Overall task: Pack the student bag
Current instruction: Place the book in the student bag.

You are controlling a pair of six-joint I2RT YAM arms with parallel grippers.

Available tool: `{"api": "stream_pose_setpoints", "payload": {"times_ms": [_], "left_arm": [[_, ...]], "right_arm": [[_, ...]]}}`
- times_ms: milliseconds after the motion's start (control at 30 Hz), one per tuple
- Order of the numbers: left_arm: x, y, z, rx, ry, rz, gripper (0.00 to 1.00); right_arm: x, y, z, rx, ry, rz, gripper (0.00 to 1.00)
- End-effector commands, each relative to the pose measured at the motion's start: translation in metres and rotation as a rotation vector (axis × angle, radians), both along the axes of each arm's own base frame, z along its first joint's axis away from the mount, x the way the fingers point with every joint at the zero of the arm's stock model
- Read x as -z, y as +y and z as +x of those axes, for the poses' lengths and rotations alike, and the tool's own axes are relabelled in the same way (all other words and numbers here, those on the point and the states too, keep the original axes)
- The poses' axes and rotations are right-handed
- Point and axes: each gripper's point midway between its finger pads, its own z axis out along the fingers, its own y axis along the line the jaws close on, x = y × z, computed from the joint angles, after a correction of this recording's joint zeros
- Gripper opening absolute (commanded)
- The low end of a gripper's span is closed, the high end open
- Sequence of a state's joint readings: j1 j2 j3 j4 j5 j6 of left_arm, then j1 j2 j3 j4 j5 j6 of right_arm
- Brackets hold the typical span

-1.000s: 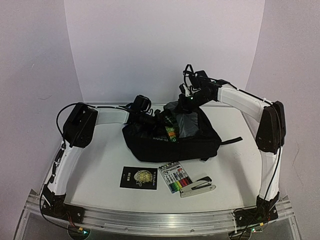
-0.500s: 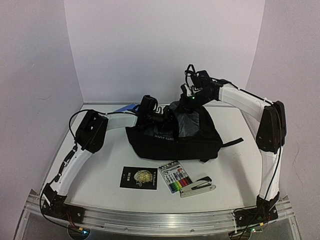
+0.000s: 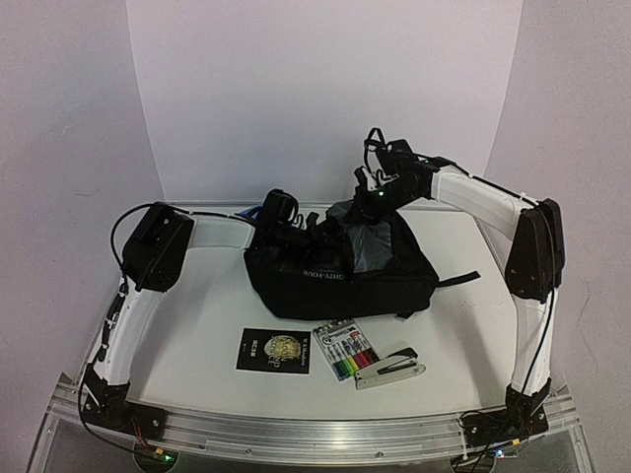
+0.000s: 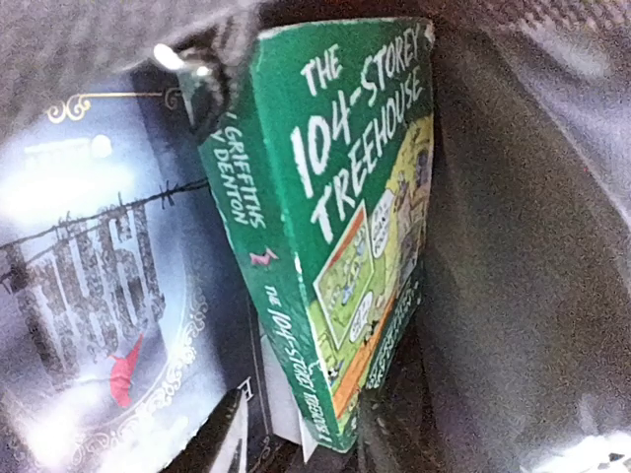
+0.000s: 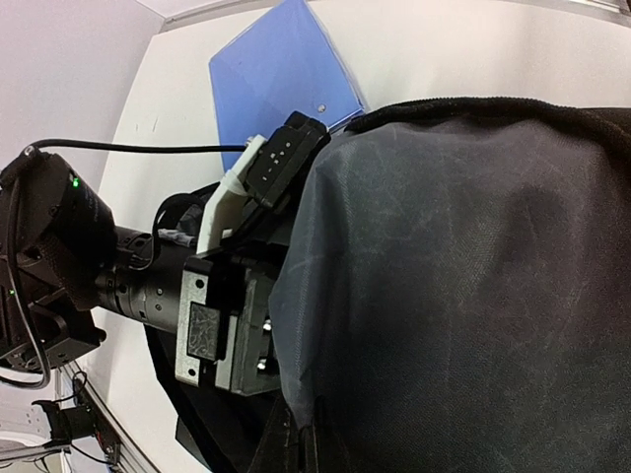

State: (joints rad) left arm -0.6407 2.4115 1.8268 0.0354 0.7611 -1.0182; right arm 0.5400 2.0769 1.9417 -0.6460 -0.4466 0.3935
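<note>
At the left of the overhead view, my left gripper (image 3: 304, 235) reaches into the mouth of the student bag (image 3: 345, 281), which sits mid-table in the centre of the frame. That wrist's view shows a dark-covered book (image 4: 108, 296) on the left and a green "104-Storey Treehouse" paperback (image 4: 345, 217) on edge beside it, both inside the bag. It is too close and blurred for me to tell whether my jaws grip the paperback or stand clear. Right of centre, my right gripper (image 3: 377, 200) is pinched tight on the bag's grey lining (image 5: 463, 276), propping the mouth up.

I judge the book-stowing step nearly done. The next move is to draw the left arm out without dragging the books. After that comes the blue folder behind the bag, then the black booklet (image 3: 274, 350), marker pack (image 3: 345, 351) and stapler (image 3: 390, 368) along the bottom.
</note>
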Motion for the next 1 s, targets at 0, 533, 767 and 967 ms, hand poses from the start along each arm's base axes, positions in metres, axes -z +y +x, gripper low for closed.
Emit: {"api": "stream_pose_setpoints", "payload": {"times_ms": [0, 533, 767, 967], "left_arm": [[-0.030, -0.011, 0.016, -0.023, -0.091, -0.063, 0.33], [-0.024, -0.083, 0.023, 0.080, -0.154, -0.234, 0.23], [-0.044, -0.035, 0.011, 0.022, -0.206, -0.119, 0.56], [-0.082, 0.008, 0.017, -0.023, -0.244, -0.009, 0.67]], "right_arm": [[-0.061, 0.013, -0.012, -0.067, -0.109, 0.118, 0.00], [-0.062, 0.029, -0.021, -0.175, -0.096, 0.171, 0.00], [-0.048, -0.005, -0.008, -0.087, -0.109, 0.086, 0.00], [-0.012, -0.080, 0.025, 0.101, -0.106, -0.079, 0.00]]}}
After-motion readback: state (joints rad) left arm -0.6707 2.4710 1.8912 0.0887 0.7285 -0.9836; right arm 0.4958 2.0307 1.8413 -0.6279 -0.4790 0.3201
